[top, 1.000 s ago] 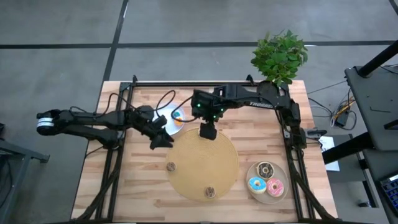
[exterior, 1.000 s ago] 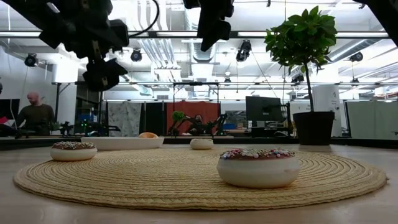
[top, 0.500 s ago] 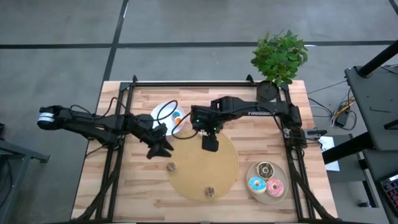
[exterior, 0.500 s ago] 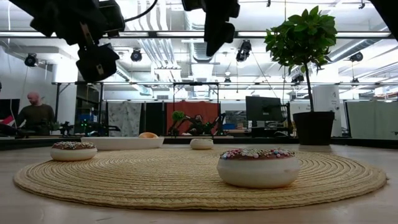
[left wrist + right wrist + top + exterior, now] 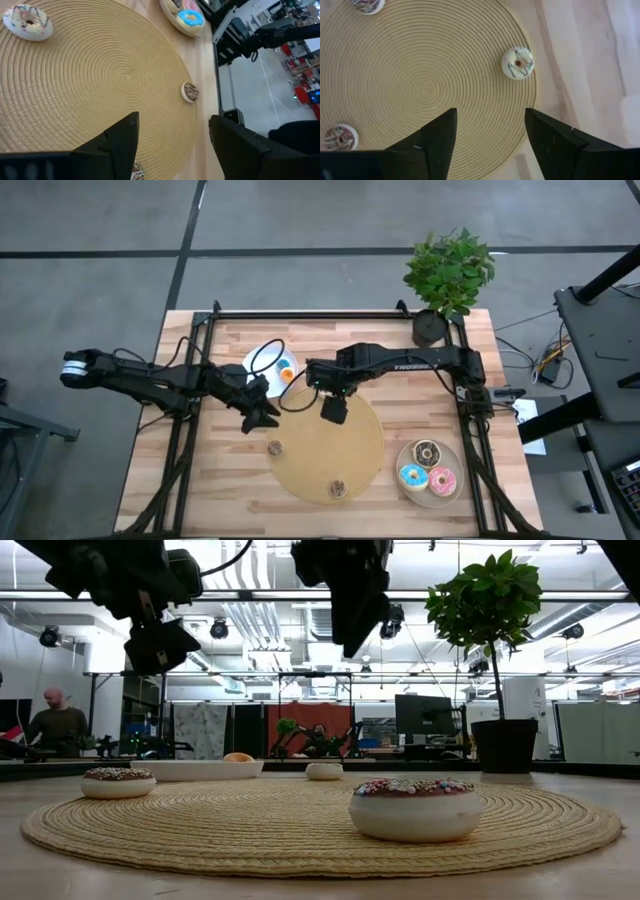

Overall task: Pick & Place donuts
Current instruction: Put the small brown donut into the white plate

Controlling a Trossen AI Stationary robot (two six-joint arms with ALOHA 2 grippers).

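Observation:
Three sprinkled donuts rest flat on the round woven mat (image 5: pixel 310 455): one near its left edge (image 5: pixel 274 447), one near its near edge (image 5: pixel 338 489), and a white one (image 5: pixel 518 63) hidden below my right gripper in the high view. Chocolate (image 5: pixel 428 452), blue (image 5: pixel 411 476) and pink (image 5: pixel 442 478) donuts lie on the beige plate (image 5: pixel 452 492). Small orange and blue ones sit on the white plate (image 5: pixel 262 364). My left gripper (image 5: pixel 264 417) hangs open above the mat's far-left edge. My right gripper (image 5: pixel 333 412) hangs open over the mat's far part. Neither holds anything.
A potted plant (image 5: pixel 447 275) stands at the table's far right corner. Dark frame rails (image 5: pixel 185 440) run along the table's left and right sides, and cables (image 5: pixel 262 352) loop near the white plate. Bare wood shows near the left edge. A person (image 5: pixel 55 720) sits in the room behind.
My right gripper has moved toward the table's near edge, from the mat's far rim out over the mat, and has come lower. My left gripper has shifted a little toward the near edge beside the mat. No donut has moved.

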